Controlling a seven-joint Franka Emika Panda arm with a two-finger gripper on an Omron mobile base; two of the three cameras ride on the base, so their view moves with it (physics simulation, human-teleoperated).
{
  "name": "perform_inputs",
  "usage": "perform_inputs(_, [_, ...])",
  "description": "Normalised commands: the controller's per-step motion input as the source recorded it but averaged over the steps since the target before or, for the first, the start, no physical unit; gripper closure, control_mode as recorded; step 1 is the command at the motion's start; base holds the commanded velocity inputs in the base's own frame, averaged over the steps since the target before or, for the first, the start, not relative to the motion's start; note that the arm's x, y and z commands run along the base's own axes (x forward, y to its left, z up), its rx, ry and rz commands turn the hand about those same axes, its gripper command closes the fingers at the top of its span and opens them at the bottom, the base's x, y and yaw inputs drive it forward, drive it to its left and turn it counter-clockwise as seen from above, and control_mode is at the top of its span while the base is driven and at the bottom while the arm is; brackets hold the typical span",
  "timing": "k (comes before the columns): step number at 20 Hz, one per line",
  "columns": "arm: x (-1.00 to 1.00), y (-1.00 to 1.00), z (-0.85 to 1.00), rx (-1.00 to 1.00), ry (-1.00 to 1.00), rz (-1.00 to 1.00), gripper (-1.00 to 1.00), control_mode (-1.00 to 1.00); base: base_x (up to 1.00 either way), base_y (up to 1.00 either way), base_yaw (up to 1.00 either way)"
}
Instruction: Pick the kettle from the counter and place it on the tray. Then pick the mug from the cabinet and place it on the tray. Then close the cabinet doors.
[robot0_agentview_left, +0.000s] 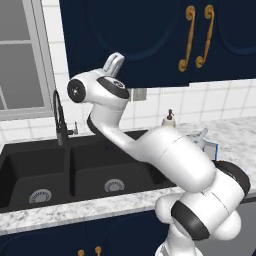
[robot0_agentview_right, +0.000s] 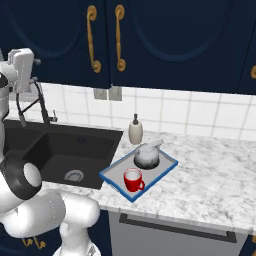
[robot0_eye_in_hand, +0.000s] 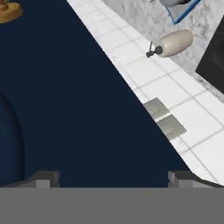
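Speckled marble counter (robot0_agentview_right: 210, 170) runs right of the black sink (robot0_agentview_right: 60, 150), carrying the blue-rimmed tray (robot0_agentview_right: 167, 161) with the silvery kettle (robot0_agentview_right: 146, 155) and the red mug (robot0_agentview_right: 133, 180) on it, beside the beige soap dispenser (robot0_agentview_right: 135, 131). The right navy cabinet door looks shut, but the left is still slightly ajar. Raised at the cabinet face, the gripper (robot0_agentview_left: 114, 64) stands spread wide, empty, well above and left of the tray.

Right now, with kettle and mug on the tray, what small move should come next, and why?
Probably keep pushing the left cabinet door the last bit until it is shut. The kettle and mug sit on the tray, but the left door still stands slightly proud of the right, so it needs a last push.
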Motion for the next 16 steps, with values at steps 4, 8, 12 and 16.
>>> perform_inputs(4, [0.83, -0.62, 0.00, 0.04, -0.08, 0.21, -1.00, -1.00, 0.00, 0.00, 0.00])
perform_inputs(8, [0.69, -0.47, 0.00, 0.02, -0.13, 0.19, -1.00, -1.00, 0.00, 0.00, 0.00])
perform_inputs(12, [0.75, -0.48, 0.00, 0.03, -0.08, 0.23, -1.00, -1.00, 0.00, 0.00, 0.00])
perform_inputs(16, [0.78, -0.47, 0.00, 0.03, -0.04, 0.26, -1.00, -1.00, 0.00, 0.00, 0.00])
